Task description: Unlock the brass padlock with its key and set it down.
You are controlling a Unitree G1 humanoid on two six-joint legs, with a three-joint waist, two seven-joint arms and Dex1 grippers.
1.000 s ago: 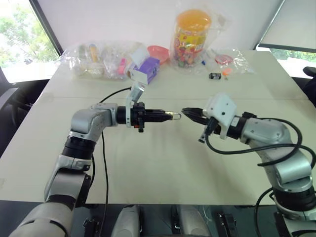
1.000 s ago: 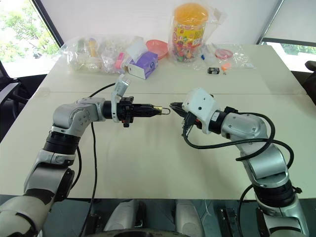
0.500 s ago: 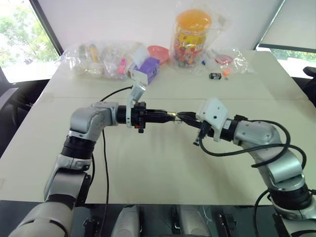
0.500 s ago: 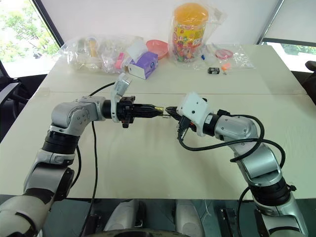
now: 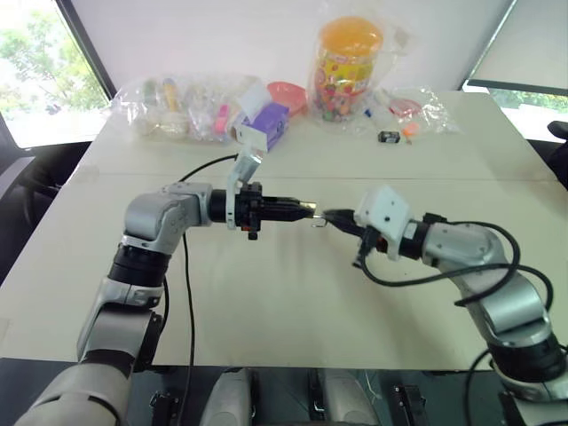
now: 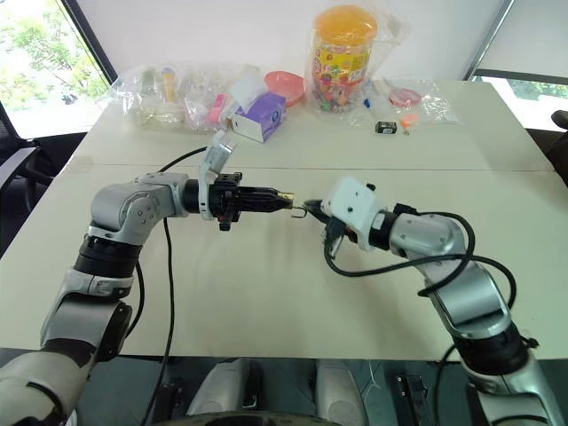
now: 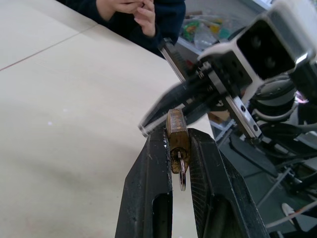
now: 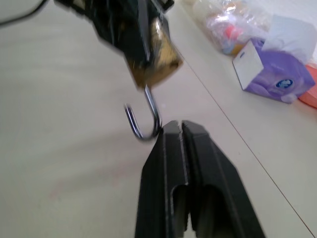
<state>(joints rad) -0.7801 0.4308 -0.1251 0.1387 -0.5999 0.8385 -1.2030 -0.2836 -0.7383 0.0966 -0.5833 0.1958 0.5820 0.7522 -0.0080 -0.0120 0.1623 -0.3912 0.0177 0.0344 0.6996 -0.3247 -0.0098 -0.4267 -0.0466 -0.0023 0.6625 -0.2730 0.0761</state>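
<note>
Two arms meet above the worktop (image 5: 293, 302). Since a second ago the right gripper (image 8: 179, 130) has closed the gap and dipped lower, its fingers clenched together, empty, tips beside the swung-open shackle. The left gripper (image 7: 177, 148) stays level, pointing toward the right arm, fingers clamped on the brass padlock (image 7: 177, 139), held in mid-air between both arms.
</note>
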